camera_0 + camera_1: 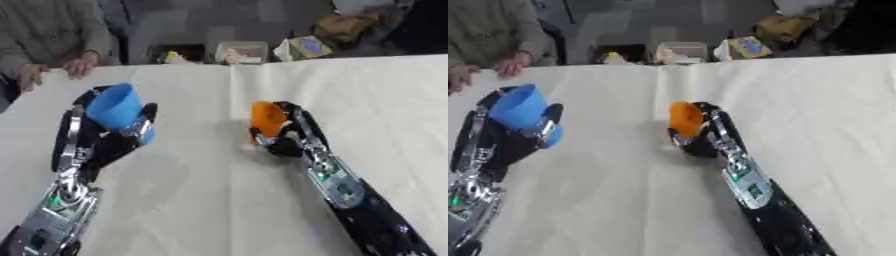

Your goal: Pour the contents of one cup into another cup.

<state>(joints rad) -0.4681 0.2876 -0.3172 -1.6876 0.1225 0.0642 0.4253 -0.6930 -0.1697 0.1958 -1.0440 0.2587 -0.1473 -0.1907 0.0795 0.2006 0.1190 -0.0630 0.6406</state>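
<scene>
The left hand (pixel 105 137) is curled around the blue cup (pixel 116 106) and holds it above the table (pixel 210 200), on the left side; the cup is tilted, with its open mouth turned toward the upper left. The right hand (pixel 284 135) is closed around the orange cup (pixel 266 120), near the middle of the table, and this cup looks upright or only a little tilted; I cannot tell if its bottom touches the cloth. The two cups are well apart, and the white surface between them is bare, so there is open room there, and also in front of both arms. The far edge of the table runs across the top of the view, close behind the blue cup. A fold line in the cloth runs from this edge down just to the left of the orange cup. No writing or label can be read on either cup.
</scene>
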